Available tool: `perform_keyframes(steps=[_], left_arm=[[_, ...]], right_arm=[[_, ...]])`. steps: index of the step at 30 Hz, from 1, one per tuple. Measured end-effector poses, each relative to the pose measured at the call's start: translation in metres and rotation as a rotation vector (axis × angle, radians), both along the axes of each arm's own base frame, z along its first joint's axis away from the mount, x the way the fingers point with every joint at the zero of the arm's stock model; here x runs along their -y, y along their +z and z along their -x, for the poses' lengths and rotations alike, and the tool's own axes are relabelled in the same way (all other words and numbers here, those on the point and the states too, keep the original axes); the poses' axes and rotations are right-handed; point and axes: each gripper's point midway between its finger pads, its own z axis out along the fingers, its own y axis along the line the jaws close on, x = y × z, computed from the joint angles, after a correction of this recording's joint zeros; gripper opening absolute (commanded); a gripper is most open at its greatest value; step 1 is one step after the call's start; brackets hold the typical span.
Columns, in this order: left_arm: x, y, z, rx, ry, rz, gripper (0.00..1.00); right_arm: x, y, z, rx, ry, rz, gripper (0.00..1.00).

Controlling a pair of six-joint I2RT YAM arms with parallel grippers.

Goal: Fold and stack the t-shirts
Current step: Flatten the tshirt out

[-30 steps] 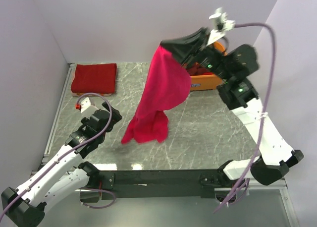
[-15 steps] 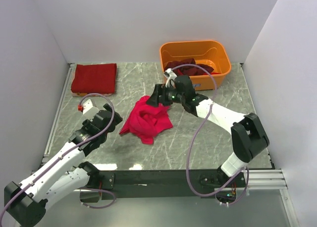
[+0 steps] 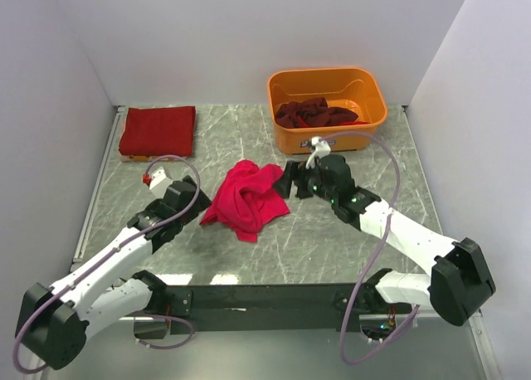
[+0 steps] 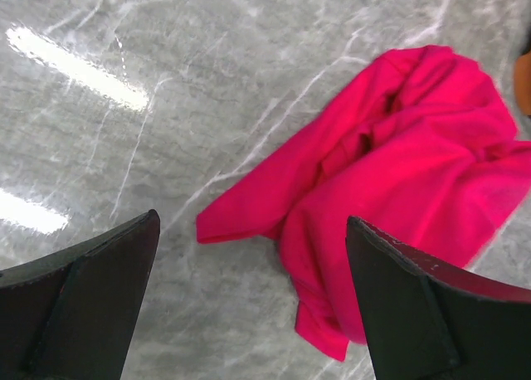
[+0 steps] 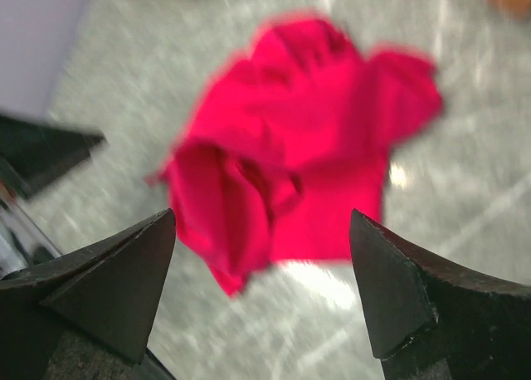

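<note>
1. The left gripper (image 4: 253,226) hovers just beside the near-left edge of the pink-red t-shirt (image 3: 245,199). Its fingers are spread wide and hold nothing.
2. The right gripper (image 5: 261,222) sits just beside the shirt's right edge. Its fingers are also spread wide and empty.
3. The shirt lies crumpled mid-table (image 3: 332,239), between the 2 grippers.
4. Risk: the layers overlap, so a pinch may catch 2 layers or an inner fold instead of a hem. The shirt would then lift bunched and not spread flat.
5. Risk: the stone surface looks smooth, so a shallow grasp may drag the cloth sideways.
6. Count:
   - 2 grippers
   - 1 loose shirt
   - 1 folded red stack (image 3: 158,129) at the far-left corner, layers not countable
   - 1 orange tub (image 3: 369,85) holding dark maroon cloth (image 3: 315,113), number of pieces not discernible
</note>
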Motion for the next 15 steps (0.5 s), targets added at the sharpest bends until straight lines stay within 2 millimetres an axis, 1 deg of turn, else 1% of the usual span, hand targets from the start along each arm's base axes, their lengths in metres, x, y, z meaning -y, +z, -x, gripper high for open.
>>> perform_keyframes(steps=[2, 5, 8, 11, 15], left_arm=[[0.001, -0.010, -0.004, -0.024, -0.008, 0.021, 0.99], [0.000, -0.030, -0.008, -0.073, -0.021, 0.057, 1.00], [0.003, -0.046, -0.011, -0.114, -0.043, 0.092, 1.00], [0.011, -0.057, -0.014, -0.142, -0.077, 0.117, 1.00], [0.017, -0.073, -0.018, -0.182, -0.096, 0.117, 0.93]], right_arm=[[0.005, -0.021, 0.013, -0.033, 0.013, 0.029, 0.91], [0.001, -0.044, 0.031, -0.072, 0.059, 0.065, 0.91], [-0.015, -0.057, 0.049, -0.090, 0.130, 0.090, 0.91], [-0.033, -0.069, 0.061, -0.097, 0.197, 0.116, 0.87], [-0.054, -0.094, 0.068, -0.142, 0.259, 0.169, 0.81]])
